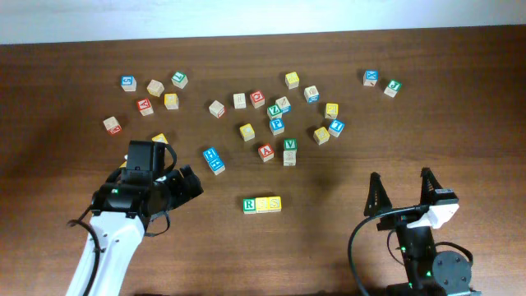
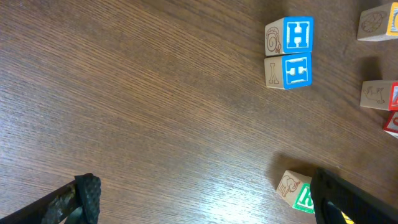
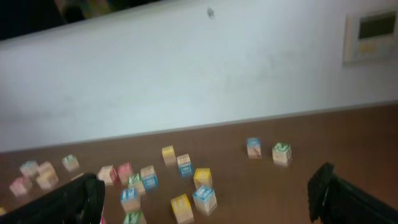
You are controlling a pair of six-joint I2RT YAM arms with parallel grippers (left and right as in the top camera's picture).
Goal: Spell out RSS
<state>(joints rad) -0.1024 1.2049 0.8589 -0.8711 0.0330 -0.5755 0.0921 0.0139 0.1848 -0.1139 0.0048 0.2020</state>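
Note row (image 1: 262, 204) of three touching blocks, front centre: green R block (image 1: 249, 204) left, middle block (image 1: 262, 204) unreadable, yellow S block (image 1: 274, 203) right; blue H block (image 2: 298, 32) touches second H block (image 2: 297, 70); your left gripper (image 1: 191, 184), fingers spread, empty, near row; right gripper (image 1: 401, 193) likewise, well apart

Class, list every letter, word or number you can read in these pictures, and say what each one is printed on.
"R": left block of the row of three.
"H": blue block.
"H", lying sideways: second blue block, touching the first.
Letters on the other blocks and the wall panel: too small or blurred to read.
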